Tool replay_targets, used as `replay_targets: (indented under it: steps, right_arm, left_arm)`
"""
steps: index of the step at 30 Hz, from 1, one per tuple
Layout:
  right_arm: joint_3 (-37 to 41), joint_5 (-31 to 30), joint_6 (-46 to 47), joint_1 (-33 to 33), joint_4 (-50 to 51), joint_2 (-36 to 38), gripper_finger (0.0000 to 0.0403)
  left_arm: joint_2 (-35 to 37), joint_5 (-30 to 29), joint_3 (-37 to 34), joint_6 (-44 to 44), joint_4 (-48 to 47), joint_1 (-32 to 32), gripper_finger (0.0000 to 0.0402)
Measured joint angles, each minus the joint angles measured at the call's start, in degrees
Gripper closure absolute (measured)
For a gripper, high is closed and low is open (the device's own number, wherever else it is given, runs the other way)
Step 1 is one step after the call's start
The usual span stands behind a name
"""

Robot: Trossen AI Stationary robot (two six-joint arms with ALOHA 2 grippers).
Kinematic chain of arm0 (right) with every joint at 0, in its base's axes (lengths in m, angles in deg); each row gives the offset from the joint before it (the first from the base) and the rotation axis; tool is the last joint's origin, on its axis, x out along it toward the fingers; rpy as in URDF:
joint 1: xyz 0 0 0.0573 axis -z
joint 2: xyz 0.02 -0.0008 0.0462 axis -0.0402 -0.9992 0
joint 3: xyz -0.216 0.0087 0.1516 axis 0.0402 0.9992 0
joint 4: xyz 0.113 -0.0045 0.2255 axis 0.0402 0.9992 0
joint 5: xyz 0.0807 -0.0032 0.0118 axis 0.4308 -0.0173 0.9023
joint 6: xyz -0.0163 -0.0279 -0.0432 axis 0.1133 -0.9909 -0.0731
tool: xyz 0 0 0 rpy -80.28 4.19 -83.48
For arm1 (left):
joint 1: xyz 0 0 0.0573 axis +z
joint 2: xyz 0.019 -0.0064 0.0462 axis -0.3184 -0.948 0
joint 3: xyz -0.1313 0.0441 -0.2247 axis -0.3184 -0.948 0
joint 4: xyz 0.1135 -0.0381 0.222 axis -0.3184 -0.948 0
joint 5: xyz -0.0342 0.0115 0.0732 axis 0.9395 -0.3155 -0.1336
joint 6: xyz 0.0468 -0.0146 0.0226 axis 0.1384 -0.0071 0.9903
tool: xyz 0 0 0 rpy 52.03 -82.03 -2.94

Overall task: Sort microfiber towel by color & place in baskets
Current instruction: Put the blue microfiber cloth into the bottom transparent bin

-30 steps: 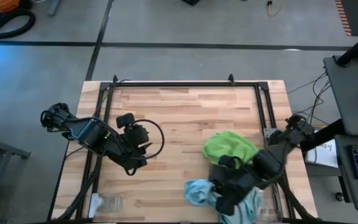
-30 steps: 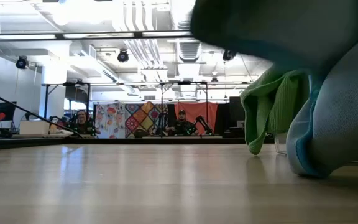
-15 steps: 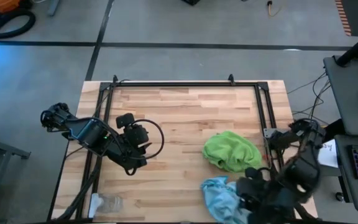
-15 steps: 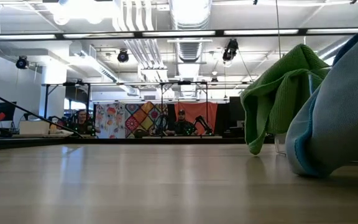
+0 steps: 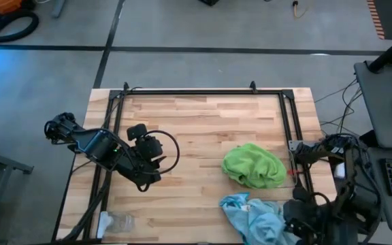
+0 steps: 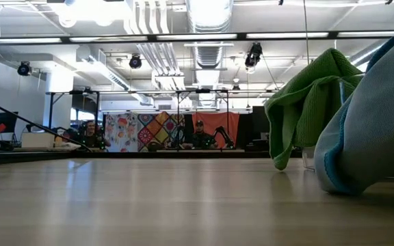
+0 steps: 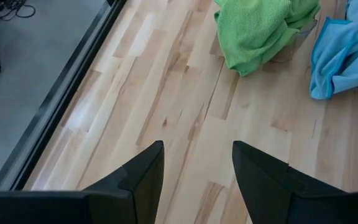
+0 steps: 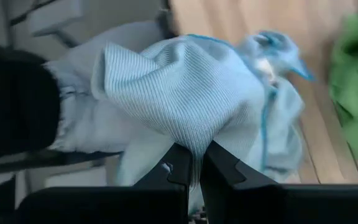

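Observation:
A heap of lime green towels [image 5: 254,165] lies right of the table's middle, draped over a clear bin whose wall [image 7: 298,42] shows in the left wrist view. Pale blue towels [image 5: 256,218] lie heaped at the near edge, also shown as blue towels [image 6: 378,116] beside the green towels [image 6: 306,102]. My right gripper [image 8: 196,163] is at the near right corner, beside the blue heap, shut on blue cloth. My left gripper [image 7: 197,168] hangs open over bare wood on the table's left part, far from the towels. My right gripper pinches a raised fold of a pale blue towel [image 8: 188,134] between its two shut fingers, coming from the table's right. The cloth spreads away from the fingers onto the rest of the blue heap; how many layers lie in the pinch I cannot tell.
A small clear jar [image 5: 118,221] lies at the near left corner. A black frame rail [image 5: 203,92] runs around the table's edges. Bare wood [image 5: 196,122] stretches across the middle and far part. People sit in the room beyond [image 6: 200,133].
My right arm has drawn back from over the blue heap toward the table's right near corner. The blue towels have been dragged along the near edge toward the right and spread out. The green heap, once partly covered by the arm, has stayed where it was.

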Motion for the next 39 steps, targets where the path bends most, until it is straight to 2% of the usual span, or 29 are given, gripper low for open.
replay_targets:
  steps: [8, 17, 23, 32, 39]
  right_arm:
    - [7.76, 0.34, 8.03, -1.29, -0.65, -0.54, 0.0388]
    - [20.99, 9.07, 18.0, -1.57, -0.51, -0.77, 0.0387]
    - [29.49, 9.13, 23.92, -1.42, -5.06, -0.75, 0.0387]
    - [39.54, 9.23, 24.0, -1.42, -19.42, -0.71, 0.0387]
    - [43.63, 9.16, 31.88, -1.41, -16.03, -0.78, 0.0387]
  left_arm:
    - [0.0, 0.02, 0.0, -0.03, 0.02, 0.0, 0.0228]
    - [0.0, 0.02, 0.0, 0.0, 0.02, -0.02, 0.0228]
    - [0.0, 0.02, 0.0, 0.64, 0.04, -0.02, 0.0228]
    - [0.0, 0.0, -0.04, 6.55, 0.09, -0.02, 0.0228]
    - [-0.02, -0.02, -0.04, 11.36, 0.09, -0.02, 0.0228]
